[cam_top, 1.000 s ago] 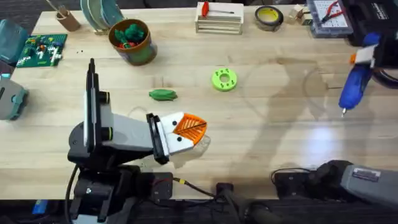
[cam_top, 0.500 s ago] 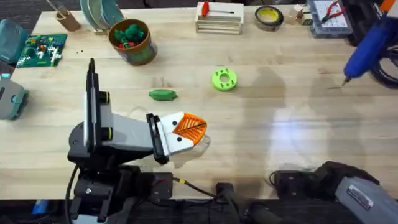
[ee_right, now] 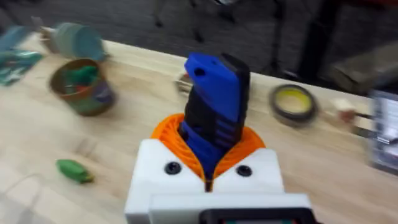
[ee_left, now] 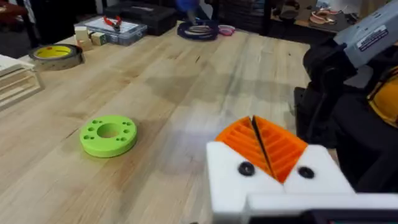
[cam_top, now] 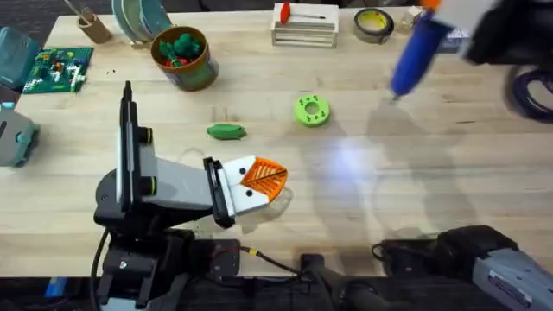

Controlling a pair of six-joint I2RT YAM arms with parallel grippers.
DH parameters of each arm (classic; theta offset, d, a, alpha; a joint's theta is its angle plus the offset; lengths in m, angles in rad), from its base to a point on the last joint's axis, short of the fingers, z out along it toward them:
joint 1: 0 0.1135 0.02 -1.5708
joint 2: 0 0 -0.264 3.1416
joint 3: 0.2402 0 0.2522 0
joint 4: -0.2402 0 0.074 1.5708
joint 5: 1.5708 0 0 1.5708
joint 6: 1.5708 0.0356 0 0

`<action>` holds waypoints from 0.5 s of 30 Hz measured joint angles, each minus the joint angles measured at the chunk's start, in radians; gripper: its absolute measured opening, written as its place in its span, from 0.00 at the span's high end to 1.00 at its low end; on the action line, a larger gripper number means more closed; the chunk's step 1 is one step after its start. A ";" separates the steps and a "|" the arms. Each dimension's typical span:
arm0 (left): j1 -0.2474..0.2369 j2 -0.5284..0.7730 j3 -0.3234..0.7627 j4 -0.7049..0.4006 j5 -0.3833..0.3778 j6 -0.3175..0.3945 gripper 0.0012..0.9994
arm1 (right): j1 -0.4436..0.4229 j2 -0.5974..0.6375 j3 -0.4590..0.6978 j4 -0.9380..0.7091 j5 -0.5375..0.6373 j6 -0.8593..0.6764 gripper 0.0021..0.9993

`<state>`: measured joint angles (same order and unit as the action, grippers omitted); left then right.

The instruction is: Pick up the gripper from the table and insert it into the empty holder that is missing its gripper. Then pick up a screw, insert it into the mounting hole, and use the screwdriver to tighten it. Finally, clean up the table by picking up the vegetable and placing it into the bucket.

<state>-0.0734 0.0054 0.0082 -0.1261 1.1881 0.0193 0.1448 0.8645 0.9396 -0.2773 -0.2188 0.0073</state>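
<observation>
right gripper (ee_right: 211,163) raised over table, clamping screwdriver (cam_top: 416,52) tip-down.

The right gripper (cam_top: 429,7) is a blurred shape cut off by the overhead view's top edge, just beside the roll of tape (cam_top: 373,22). The screwdriver's (cam_top: 413,53) tip is smeared. In the right wrist view, the bucket (ee_right: 82,87) is blurred.
</observation>
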 joint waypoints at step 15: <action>0.000 0.000 0.000 0.000 -0.003 0.000 0.99 | 0.437 0.071 -0.178 0.508 -0.005 0.076 0.99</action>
<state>-0.0734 0.0051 0.0082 -0.1257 1.1854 0.0193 0.5817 0.9352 0.7616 0.2305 -0.2241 0.0831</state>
